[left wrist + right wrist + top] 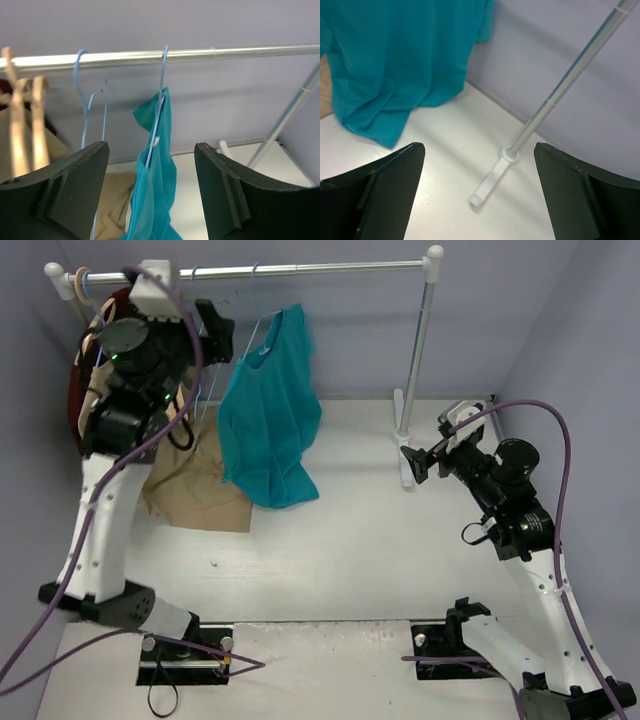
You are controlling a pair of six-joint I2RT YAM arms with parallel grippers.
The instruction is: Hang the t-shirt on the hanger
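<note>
Judging by the clothes rack (250, 270) and the counter (350, 540), how far along was the job? (Ana)

Nearly all of it looked done. The t-shirt (268, 430) was off the counter and hanging from the rail, left of the middle, with its lower edge drooping down toward the counter. I could not tell whether the hem touched. (Ben)

And the tan cloth (195, 490)? (Ana)

That lay flat on the counter just beside the shirt, partly behind it. It had no part in this. (Ben)

Was the shirt truly on the hanger (161, 90)? (Ana)

The thin blue wire ran down into the teal cloth, and its hook was over the rail. From the left wrist view the shirt hung edge-on and bunched, one shoulder poking up to the left. Whether both shoulders sat on the wire, I could not say. (Ben)

So what was left? (Ana)

Perhaps only straightening it, in my judgement, and drawing the arms away. (Ben)

What about the pincers? (Ana)

The left pincer (215, 335) was up near the rail, just beside the hanger, its jaws spread wide and holding nothing. The right pincer (415, 465) was well apart from the shirt, well above the counter by the rack's post, also spread wide and empty. (Ben)
</note>
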